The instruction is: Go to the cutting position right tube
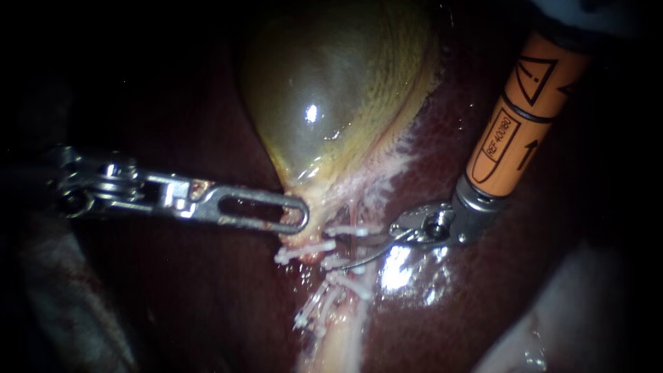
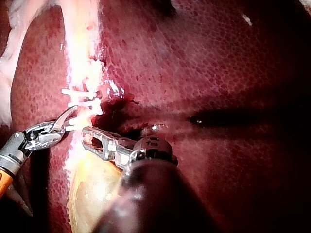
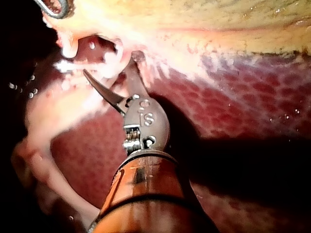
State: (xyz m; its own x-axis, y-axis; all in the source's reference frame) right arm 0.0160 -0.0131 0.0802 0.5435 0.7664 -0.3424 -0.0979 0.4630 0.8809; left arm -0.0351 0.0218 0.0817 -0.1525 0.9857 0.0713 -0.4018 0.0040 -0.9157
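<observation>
Here our right instrument's (image 1: 349, 250) end effector, two curved blades, stands apart astride the right tube (image 1: 353, 217) just below the gallbladder (image 1: 331, 90). Our left instrument (image 1: 302, 215) is clamped on the gallbladder's neck. If they drift sideways, we judge the blades could nick a clip (image 1: 349, 230) or the liver (image 1: 449, 124).

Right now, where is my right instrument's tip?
In the endoscope view, the right instrument comes from upper right; its open blades sit among the white clips below the gallbladder, opposite the left instrument.
</observation>
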